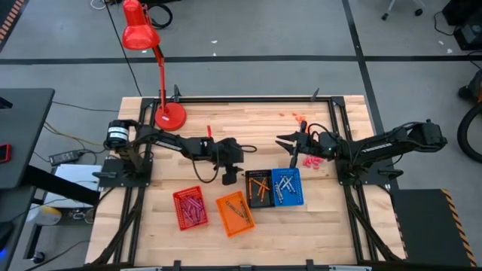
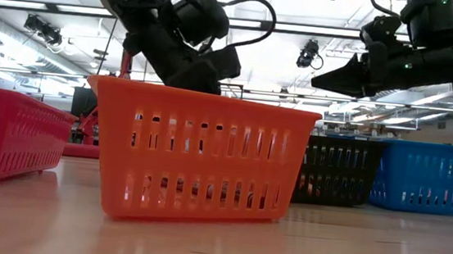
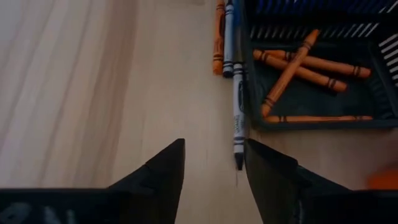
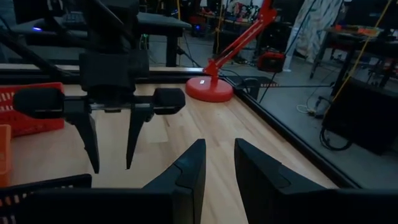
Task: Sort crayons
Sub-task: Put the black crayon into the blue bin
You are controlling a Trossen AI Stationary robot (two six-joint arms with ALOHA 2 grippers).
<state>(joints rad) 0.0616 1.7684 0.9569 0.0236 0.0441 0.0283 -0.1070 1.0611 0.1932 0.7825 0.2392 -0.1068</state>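
Note:
My left gripper (image 3: 214,146) hangs open, slanting down over the bare wood just left of the black basket (image 1: 258,188). A grey crayon (image 3: 237,112) lies on the table along that basket's outer wall. Its dark tip (image 3: 239,163) lies between my open fingers, close to one of them; I see no touch. An orange crayon (image 3: 218,37) and a blue one (image 3: 228,37) lie beyond it. Orange crayons (image 3: 298,62) lie in the black basket. My right gripper (image 1: 285,143) waits open above the table's far right, near loose pink crayons (image 1: 312,160).
Near the front edge stand a red basket (image 1: 190,208) and an orange basket (image 1: 235,213), and a blue basket (image 1: 286,186) sits beside the black one. A red lamp's base (image 1: 169,115) stands at the far left. Small red bits (image 1: 297,117) lie at the far side.

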